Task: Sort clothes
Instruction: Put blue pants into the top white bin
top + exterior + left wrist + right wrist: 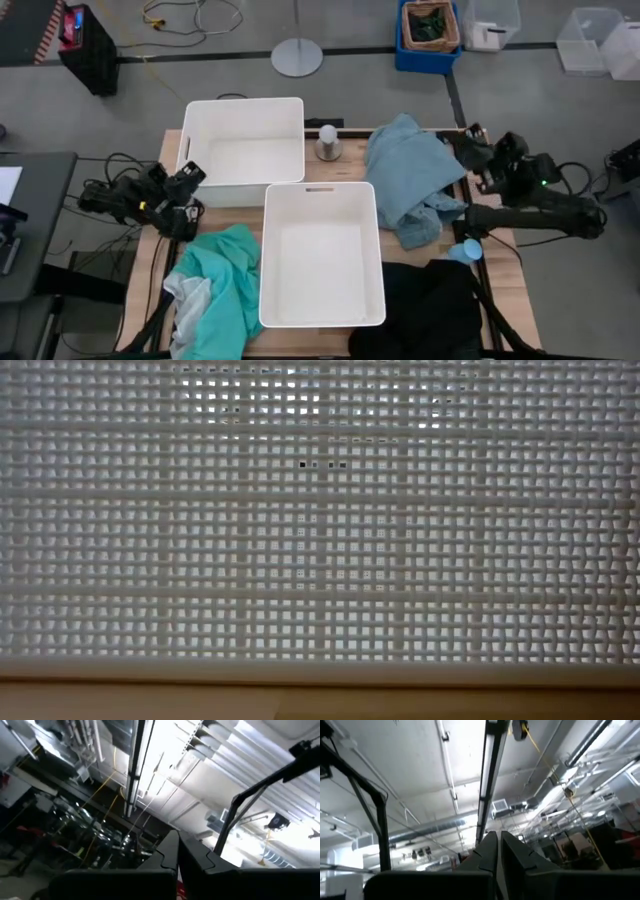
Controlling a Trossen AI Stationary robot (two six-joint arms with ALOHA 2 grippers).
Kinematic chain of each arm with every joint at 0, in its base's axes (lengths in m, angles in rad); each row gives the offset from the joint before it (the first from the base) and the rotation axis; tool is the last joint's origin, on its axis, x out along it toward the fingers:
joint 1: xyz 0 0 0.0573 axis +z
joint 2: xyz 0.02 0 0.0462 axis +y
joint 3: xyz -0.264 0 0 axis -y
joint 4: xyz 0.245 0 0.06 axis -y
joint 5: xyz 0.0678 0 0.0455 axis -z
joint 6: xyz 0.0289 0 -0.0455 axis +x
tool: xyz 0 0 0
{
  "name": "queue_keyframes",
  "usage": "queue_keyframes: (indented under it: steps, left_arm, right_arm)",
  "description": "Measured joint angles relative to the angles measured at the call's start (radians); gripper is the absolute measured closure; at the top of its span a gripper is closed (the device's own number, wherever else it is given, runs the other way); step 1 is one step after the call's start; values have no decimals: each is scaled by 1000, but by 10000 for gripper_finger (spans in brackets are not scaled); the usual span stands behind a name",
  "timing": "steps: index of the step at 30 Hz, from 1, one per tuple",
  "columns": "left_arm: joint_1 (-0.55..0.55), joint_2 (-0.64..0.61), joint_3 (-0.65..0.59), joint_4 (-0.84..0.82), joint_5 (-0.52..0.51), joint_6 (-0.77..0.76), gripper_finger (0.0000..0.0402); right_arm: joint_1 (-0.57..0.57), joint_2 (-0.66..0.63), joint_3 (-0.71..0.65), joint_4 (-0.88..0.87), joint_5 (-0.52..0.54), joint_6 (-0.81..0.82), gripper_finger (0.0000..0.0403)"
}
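Grey concrete floor rings the wooden table point(508, 290), and from above I've got the whole layout — two white plastic rectangular bins, the upper bin point(243, 150) at upper centre-left and the lower bin point(322, 253) dead centre, both with nothing in them, so I'd judge no garment has been sorted yet. The clothes lie around the bins: the dusty light-blue garment point(410, 175) is heaped at centre-right, the bright teal garment with a pale grey-white part point(215, 290) sprawls at lower left, and the black garment point(425, 310) slumps along the bottom edge, just right of the lower bin. A small light-blue cup lies beside the blue heap.

My left gripper point(177, 857) sits folded at the left edge of the table, its fingers pressed together on nothing; the right gripper point(495, 851) is parked at the right edge, slightly open and empty. Both wrist cameras look up at ceiling pipes and lights — that reads to me as a rest pose. Table-level view is blocked by white mesh point(320, 510).
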Motion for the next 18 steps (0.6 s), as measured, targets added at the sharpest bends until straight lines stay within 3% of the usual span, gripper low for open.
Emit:
queue_keyframes:
  steps: [4,7,14,18]
  left_arm:
    - [0,113,49,-5,0,1,401]
    - [0,210,98,-3,6,17,401]
    - [0,369,210,-42,12,101,401]
    - [0,414,256,-62,12,133,401]
  right_arm:
    - [-25,88,58,116,3,45,360]
    - [-36,146,117,92,4,135,360]
    - [-32,311,306,-184,-42,157,360]
    - [-32,409,410,-258,-49,105,360]
